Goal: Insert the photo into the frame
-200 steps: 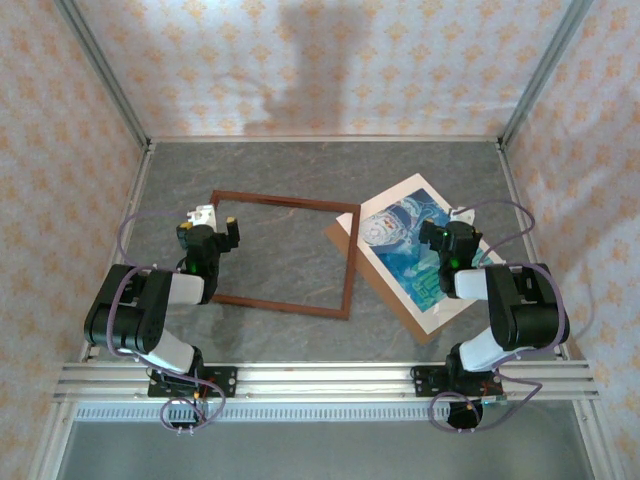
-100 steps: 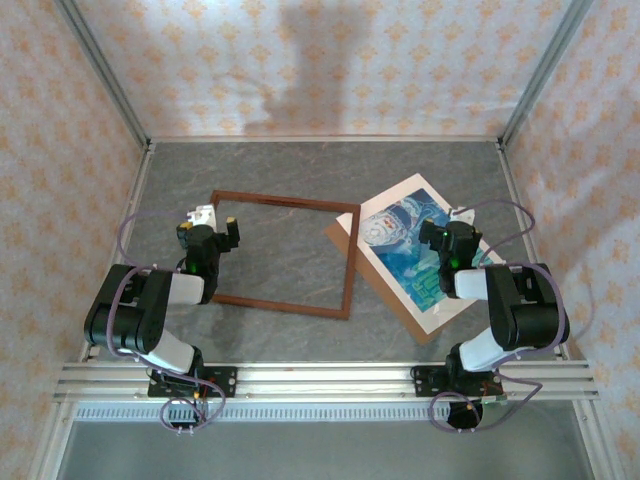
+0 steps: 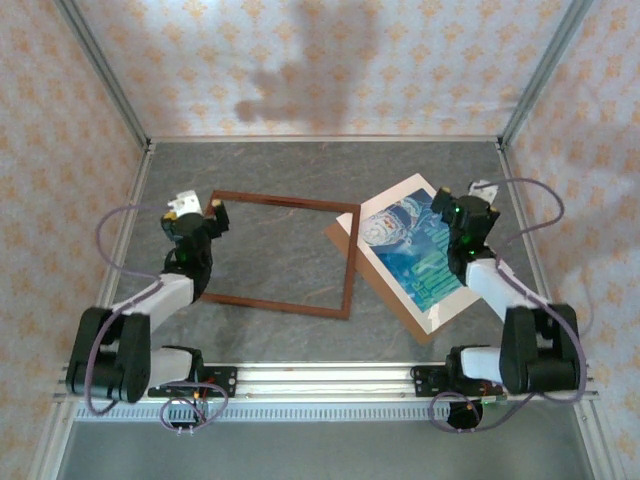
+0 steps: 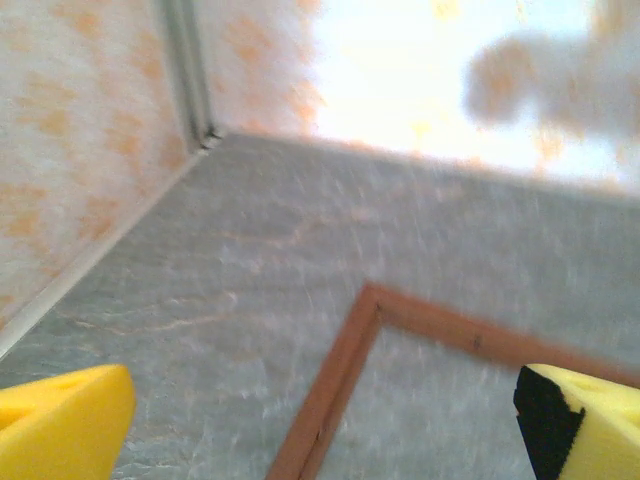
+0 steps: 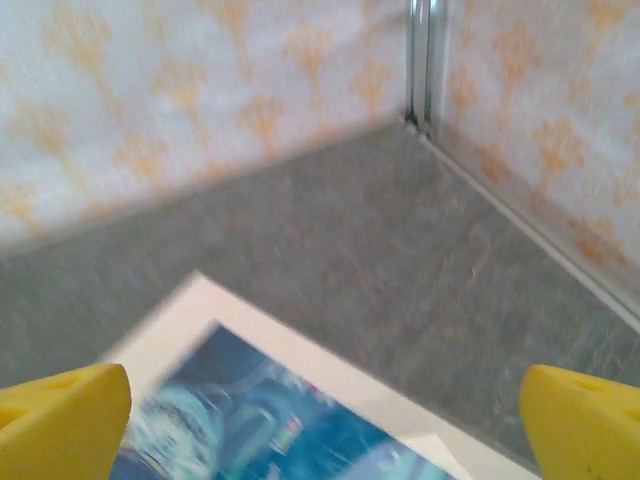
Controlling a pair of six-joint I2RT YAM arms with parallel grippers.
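both arms have stretched out from their folded pose of a second ago, and each gripper now stands farther from the near edge of the table [image 3: 320, 165]. a blurred shadow on the back wall [image 3: 300, 70] has also changed shape.

left gripper [image 3: 197, 207]: jaws fully apart, holding nothing. it hangs over the far-left corner of the frame [image 3: 285, 201]. in the left wrist view that corner of the brown moulding lies between and below the two yellow pads [image 4: 60, 415], with no contact seen.

right gripper [image 3: 466, 195]: jaws fully apart, holding nothing. it hangs over the far-right corner of the photo [image 3: 415, 250], near the table's right edge. in the right wrist view the blue print and its white mat border [image 3: 437, 318] lie below the yellow pads, with no contact seen.

frame: lies flat on the table, left of centre, its opening showing bare table surface.

photo: not in the frame. it lies face up on the right half of the table, turned at an angle to the edges, inside the mat border, on a brown backing board [image 3: 385, 290].

overlap: the left corner of the board and mat reaches past the frame's right rail, and the rail shows unbroken across it. the photo itself stays just outside that rail.
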